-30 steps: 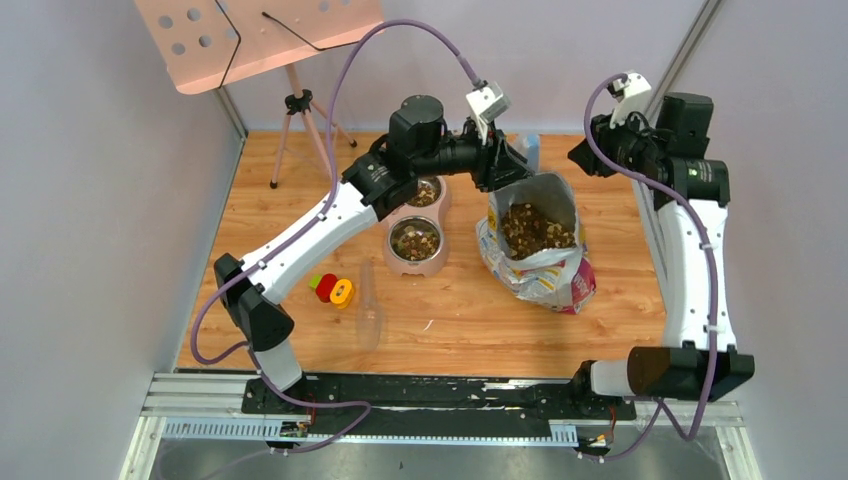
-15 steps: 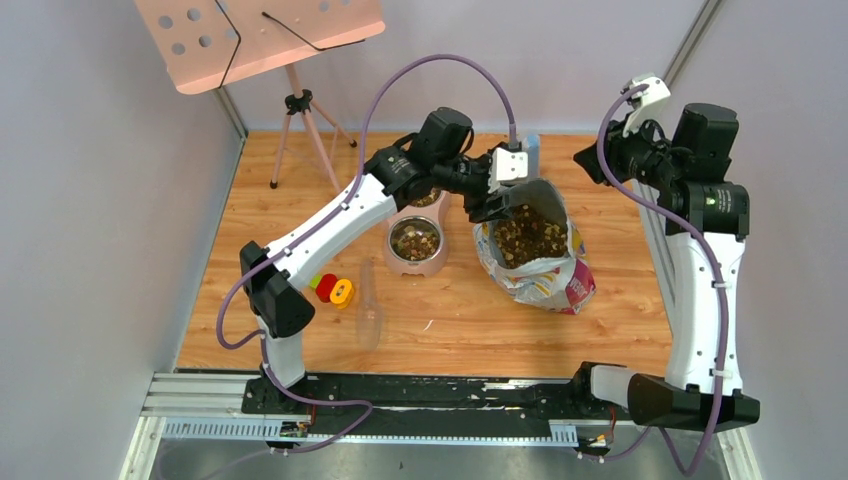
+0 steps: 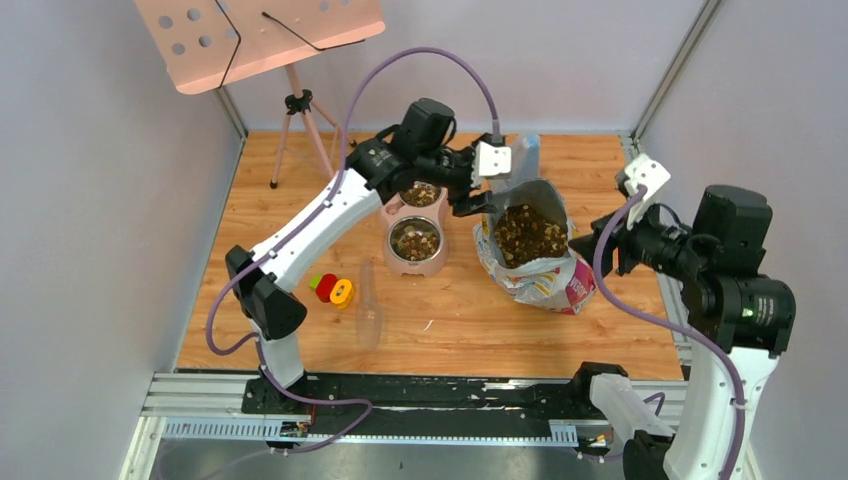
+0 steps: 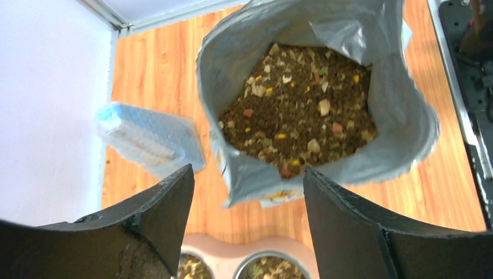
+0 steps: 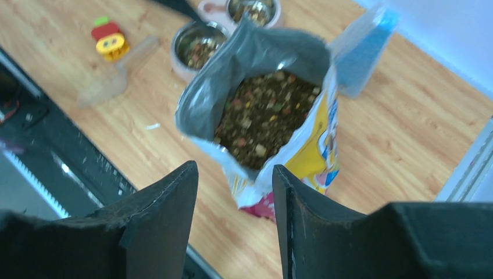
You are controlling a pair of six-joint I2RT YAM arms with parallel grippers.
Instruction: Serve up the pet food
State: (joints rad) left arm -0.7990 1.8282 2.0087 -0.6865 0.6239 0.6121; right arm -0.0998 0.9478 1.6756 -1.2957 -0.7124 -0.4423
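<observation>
Pet food fills the open bag. Both cups of the pink bowl, just left of the bag, hold some; fill level is unclear. Left claw hovers at the bag's left rim, wide and empty. Right claw, right of the bag, is likewise parted and empty. A clear scoop lies ungripped on the tabletop, further left of the bag.

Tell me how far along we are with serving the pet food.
Done: both bowls of the pink feeder already hold pet food. In hand: nothing. The left gripper and right gripper are open and empty, both facing the open bag. Left: probably little, perhaps a top-up, since neither bowl looks heaped. The clear scoop lies apart from both grippers.
</observation>
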